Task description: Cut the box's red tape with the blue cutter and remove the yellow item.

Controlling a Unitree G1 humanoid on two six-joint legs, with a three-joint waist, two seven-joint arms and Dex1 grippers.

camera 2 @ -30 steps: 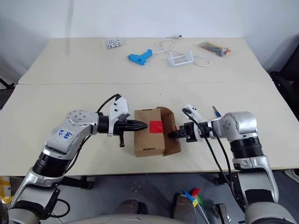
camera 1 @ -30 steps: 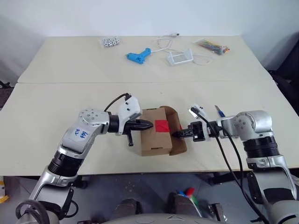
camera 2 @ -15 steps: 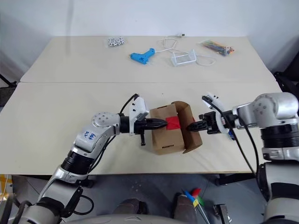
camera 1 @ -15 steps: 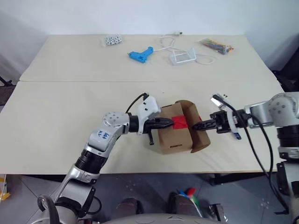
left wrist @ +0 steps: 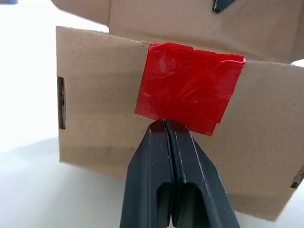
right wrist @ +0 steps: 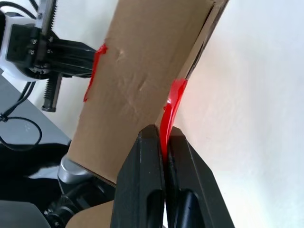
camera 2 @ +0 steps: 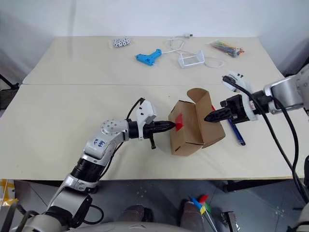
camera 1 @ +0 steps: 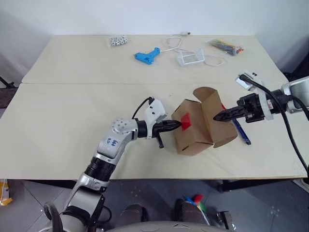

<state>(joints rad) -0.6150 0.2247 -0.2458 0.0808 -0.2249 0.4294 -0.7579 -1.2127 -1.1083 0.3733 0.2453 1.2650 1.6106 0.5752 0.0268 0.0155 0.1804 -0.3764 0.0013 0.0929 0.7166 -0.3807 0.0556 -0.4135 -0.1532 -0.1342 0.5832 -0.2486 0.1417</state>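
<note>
The left gripper [left wrist: 165,124] has its two black fingers pressed flat together, nothing between them, with the tips set against the lower edge of the red tape [left wrist: 189,87] on the near face of the box [camera 1: 193,126]. That looks like bracing: a closed point pushed into the carton's side, so it cannot slide while the other arm pulls.

The right gripper [right wrist: 163,133] is pinched shut on a thin red strip, a loose tail of that tape running up along the carton's edge (the strip curves slightly, as if under tension). From the head camera its tips meet the tall raised flap [camera 1: 216,118], which stands up and leans outward, so I judge it is peeling tape and flap together rather than cutting.

The box sits near the front edge of the table [camera 1: 58,125], right of middle, tipped up on one lower edge and leaning toward the left arm. It is plain brown cardboard with small slots near its corners; the tape patch is bright, glossy and a little wrinkled.

The blue cutter [camera 1: 239,132] lies on the table just beyond the box, toward the right edge, under the right arm and untouched. A light-blue pistol-shaped tool [camera 1: 147,54] rests near the far edge. Whatever is inside the box, I cannot make out.
</note>
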